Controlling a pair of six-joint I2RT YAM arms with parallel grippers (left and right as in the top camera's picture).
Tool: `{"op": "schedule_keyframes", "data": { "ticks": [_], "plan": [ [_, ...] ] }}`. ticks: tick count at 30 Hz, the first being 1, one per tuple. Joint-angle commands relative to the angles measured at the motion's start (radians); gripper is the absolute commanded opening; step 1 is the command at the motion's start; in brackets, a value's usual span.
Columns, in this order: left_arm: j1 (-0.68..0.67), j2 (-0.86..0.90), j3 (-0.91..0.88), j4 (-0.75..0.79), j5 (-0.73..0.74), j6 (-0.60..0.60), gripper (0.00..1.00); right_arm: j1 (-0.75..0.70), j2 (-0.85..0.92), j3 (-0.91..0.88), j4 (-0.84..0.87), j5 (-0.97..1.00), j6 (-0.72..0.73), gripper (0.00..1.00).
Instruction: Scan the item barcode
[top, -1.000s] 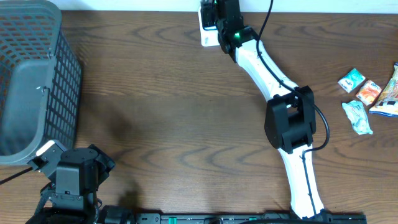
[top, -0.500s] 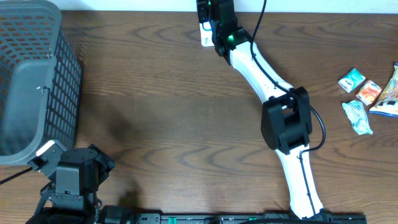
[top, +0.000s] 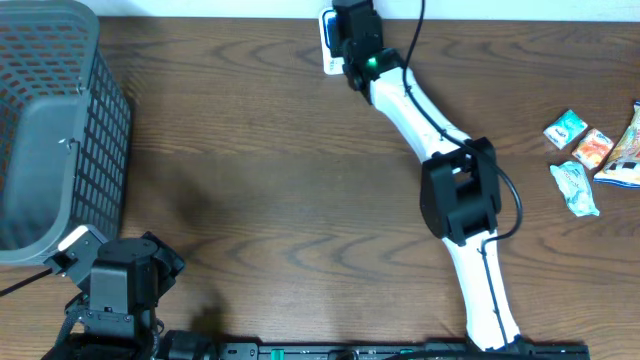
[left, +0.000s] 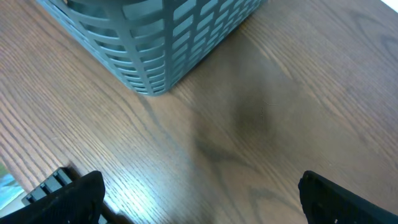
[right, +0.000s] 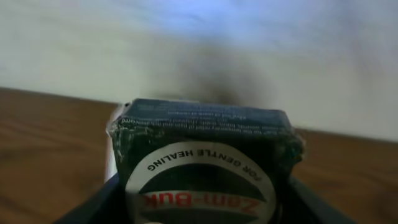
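The item is a dark green box (right: 202, 155) with a round "Zam-Buk" label, and it fills the right wrist view. My right gripper (right: 202, 213) is shut on it, with one dark finger on each side of the box. In the overhead view this gripper (top: 352, 28) reaches to the table's far edge, over a small white device (top: 328, 58). No barcode shows on the box's visible faces. My left gripper (left: 200, 205) stands wide open above bare wood, with nothing between its fingers (left: 69, 198). The left arm (top: 118, 282) is folded at the near left corner.
A grey mesh basket (top: 60, 120) stands at the far left, and its corner (left: 155, 43) shows in the left wrist view. Several snack packets (top: 585, 150) lie at the right edge. A pale wall rises just behind the table's far edge.
My right gripper, still holding the box, has moved slightly lower at the far edge. The left arm has not moved.
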Motion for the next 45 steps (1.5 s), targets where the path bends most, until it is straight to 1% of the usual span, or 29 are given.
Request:
{"op": "schedule_keyframes", "data": {
  "ticks": [1, 5, 7, 13, 14, 16, 17, 20, 25, 26, 27, 28, 30, 31, 32, 35, 39, 43, 45],
  "plan": [
    [0.003, -0.001, 0.0, -0.002, -0.016, -0.013, 0.98, -0.088, -0.177, 0.02, -0.123, 0.038, 0.072, 0.33],
    [0.003, -0.001, 0.0, -0.002, -0.016, -0.013, 0.98, -0.183, -0.27, 0.02, -0.328, 0.038, 0.073, 0.31],
    [0.003, -0.001, 0.0, -0.002, -0.016, -0.013, 0.98, -0.256, -0.317, 0.02, -0.457, 0.038, 0.073, 0.31],
    [0.003, -0.001, 0.0, -0.002, -0.016, -0.013, 0.98, -0.43, -0.355, 0.02, -0.731, 0.039, 0.072, 0.31],
    [0.003, -0.001, 0.0, -0.002, -0.016, -0.013, 0.98, -0.462, -0.352, 0.019, -0.779, 0.04, 0.072, 0.29],
    [0.003, -0.001, 0.0, -0.002, -0.016, -0.013, 0.98, -0.512, -0.345, 0.015, -0.848, 0.042, 0.073, 0.22],
    [0.003, -0.001, 0.0, -0.002, -0.016, -0.013, 0.98, -0.542, -0.34, 0.008, -0.882, 0.041, 0.082, 0.21],
    [0.003, -0.001, 0.0, -0.002, -0.016, -0.013, 0.98, -0.612, -0.339, -0.039, -0.916, 0.041, 0.111, 0.26],
    [0.003, -0.001, 0.0, -0.002, -0.016, -0.013, 0.98, -0.704, -0.339, -0.122, -0.927, 0.04, 0.124, 0.3],
    [0.003, -0.001, 0.0, -0.002, -0.016, -0.013, 0.98, -0.718, -0.339, -0.134, -0.929, 0.041, 0.136, 0.32],
    [0.003, -0.001, 0.0, -0.002, -0.016, -0.013, 0.98, -0.731, -0.339, -0.144, -0.931, 0.041, 0.146, 0.37],
    [0.003, -0.001, 0.0, -0.002, -0.016, -0.013, 0.98, -0.742, -0.339, -0.149, -0.933, 0.041, 0.16, 0.48],
    [0.003, -0.001, 0.0, -0.002, -0.016, -0.013, 0.98, -0.763, -0.339, -0.151, -0.943, 0.023, 0.17, 0.86],
    [0.003, -0.001, 0.0, -0.002, -0.016, -0.013, 0.98, -0.768, -0.339, -0.151, -0.946, 0.016, 0.17, 0.94],
    [0.003, -0.001, 0.0, -0.002, -0.016, -0.013, 0.98, -0.774, -0.341, -0.151, -0.951, 0.008, 0.17, 0.99],
    [0.003, -0.001, 0.0, -0.002, -0.016, -0.013, 0.98, -0.779, -0.352, -0.151, -0.977, -0.004, 0.176, 0.99],
    [0.003, -0.001, 0.0, -0.002, -0.016, -0.013, 0.98, -0.773, -0.38, -0.151, -1.01, -0.009, 0.235, 0.99],
    [0.003, -0.001, 0.0, -0.002, -0.016, -0.013, 0.98, -0.765, -0.443, -0.151, -1.058, -0.103, 0.238, 0.99],
    [0.003, -0.001, 0.0, -0.002, -0.016, -0.013, 0.98, -0.757, -0.502, -0.151, -1.086, -0.175, 0.238, 0.99]
  ]
}}
